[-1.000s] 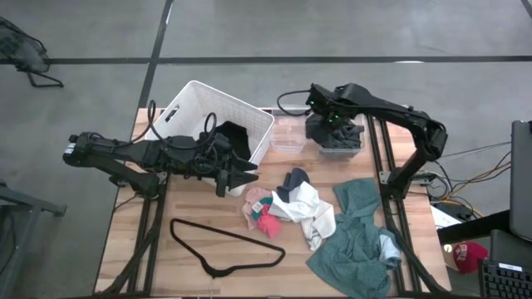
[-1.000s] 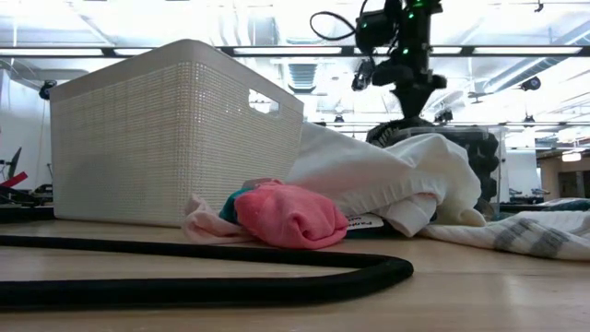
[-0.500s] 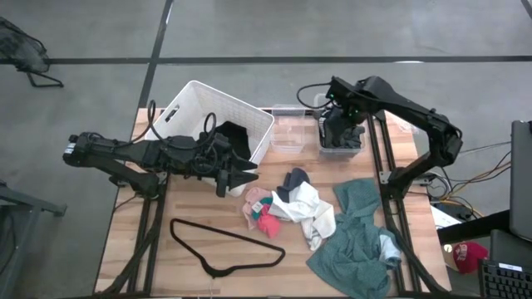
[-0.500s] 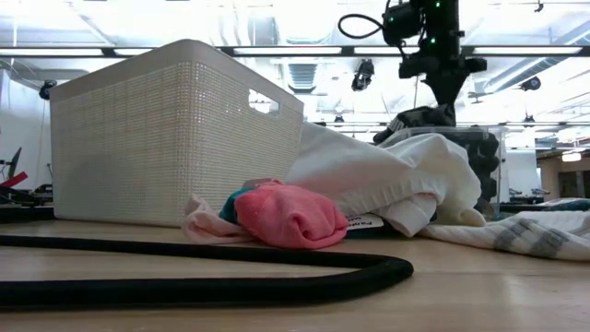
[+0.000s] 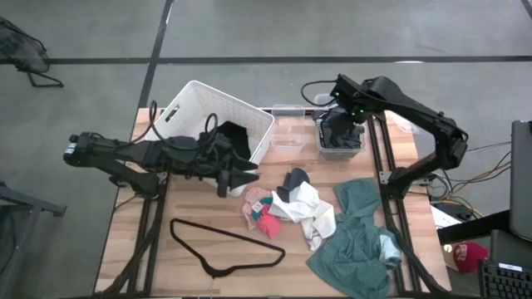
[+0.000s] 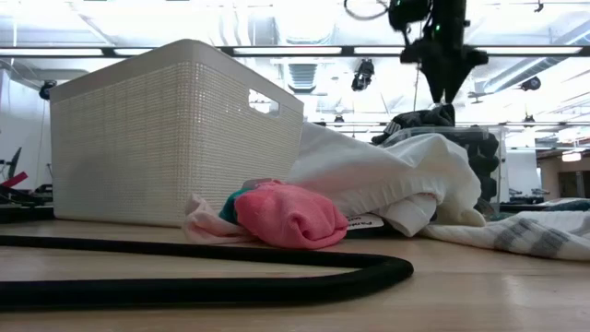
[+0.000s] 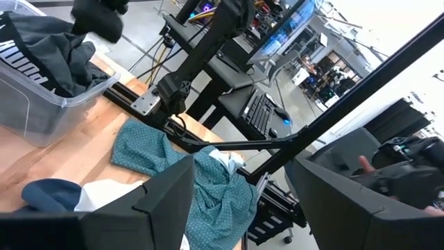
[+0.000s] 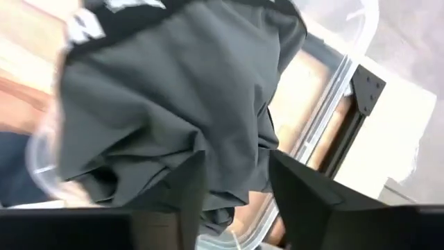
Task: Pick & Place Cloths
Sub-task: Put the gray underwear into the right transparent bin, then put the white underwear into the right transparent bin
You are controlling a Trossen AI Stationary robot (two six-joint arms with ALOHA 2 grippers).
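**Right gripper open above the black cloth in the clear bin**

The right gripper (image 5: 339,124) hangs over the clear plastic bin (image 5: 356,149) at the far right part of the table (image 5: 133,249). In the right wrist view its two fingers (image 8: 305,198) stand apart, with nothing between them, and under them lies a dark grey-black cloth (image 8: 173,97) that fills the bin. In the low view this gripper (image 6: 442,78) is above the bin (image 6: 470,148), and it does not touch the cloth.

The left gripper (image 5: 241,177) waits near the middle of the table, just beside the near corner of the white basket (image 5: 187,104). The left wrist view shows its fingers (image 7: 170,205) wide apart and empty. A black cloth (image 5: 233,137) lies inside the basket, at the side near this gripper.

The other cloths are on the table between the two arms. A white cloth (image 5: 312,212) lies in the middle, with a small dark blue piece (image 5: 293,178) at its far edge. A small pink cloth (image 5: 264,223) touches the white one on the left side; in the low view the pink cloth (image 6: 281,214) is in front of the white one (image 6: 387,180). The large teal-green cloth (image 5: 353,241) is spread at the near right part of the table. A thin black hanger (image 5: 224,245) lies on the wood at the near left, apart from the cloths.
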